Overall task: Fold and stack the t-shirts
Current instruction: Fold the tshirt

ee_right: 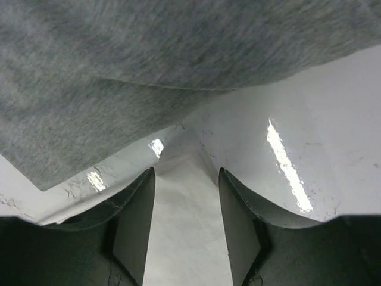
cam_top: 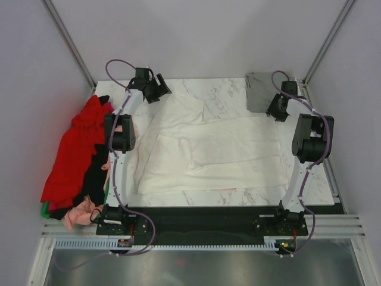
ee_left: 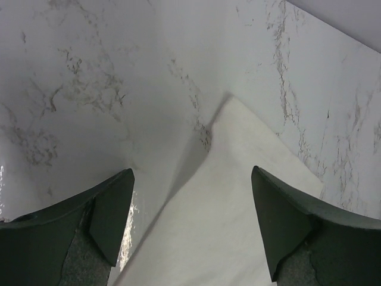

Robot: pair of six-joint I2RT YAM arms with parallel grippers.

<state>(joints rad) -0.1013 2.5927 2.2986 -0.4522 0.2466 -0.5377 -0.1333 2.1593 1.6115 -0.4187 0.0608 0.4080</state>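
Note:
A large white t-shirt (cam_top: 208,152) lies spread across the middle of the marble table (cam_top: 214,89). My left gripper (cam_top: 159,90) hovers at its back left corner. In the left wrist view this gripper (ee_left: 191,171) is open wide, with the white cloth (ee_left: 220,226) pointing up between the fingers and touching neither. My right gripper (cam_top: 275,110) sits at the shirt's back right corner. In the right wrist view it (ee_right: 186,170) has narrowed onto a ridge of white cloth (ee_right: 184,226) that fills the gap from pad to pad. A folded grey t-shirt (cam_top: 259,89) (ee_right: 149,53) lies just beyond it.
At the table's left edge is a pile of t-shirts: red (cam_top: 74,149) on top, then black (cam_top: 95,179), pink (cam_top: 80,213) and a bit of green (cam_top: 44,208). Walls close in the back and sides. The arm bases stand at the near edge.

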